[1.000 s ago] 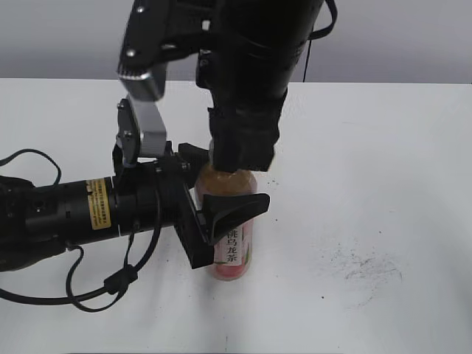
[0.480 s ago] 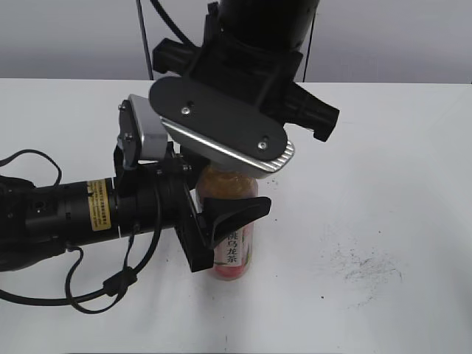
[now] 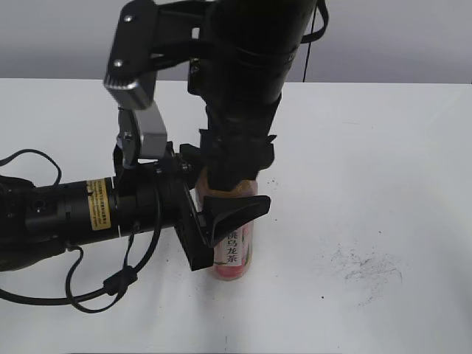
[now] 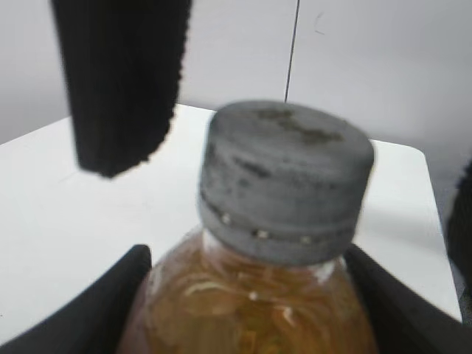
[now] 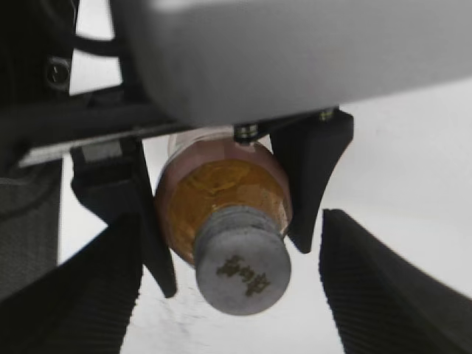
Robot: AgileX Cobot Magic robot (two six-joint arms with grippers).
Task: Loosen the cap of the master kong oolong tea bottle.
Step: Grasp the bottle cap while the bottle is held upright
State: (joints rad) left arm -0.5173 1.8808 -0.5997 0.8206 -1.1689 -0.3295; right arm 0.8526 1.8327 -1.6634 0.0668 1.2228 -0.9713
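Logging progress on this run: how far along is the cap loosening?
Done: the left gripper clamps the tea bottle upright on the table. In hand: the right gripper hangs open around the cap, fingers clear of it. Left: closing on the cap and twisting; it looks fully seated.

1. A robotics lab or test bench: 2 black robot arms [image 3: 81,214] work over a bare white table [image 3: 383,169].
2. A plain grey wall [image 3: 398,37] stands behind.
3. Loose black cables [image 3: 96,284] trail across the tabletop.

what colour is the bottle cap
Grey, with a small dark logo on top; the cap shows best in the right wrist view.
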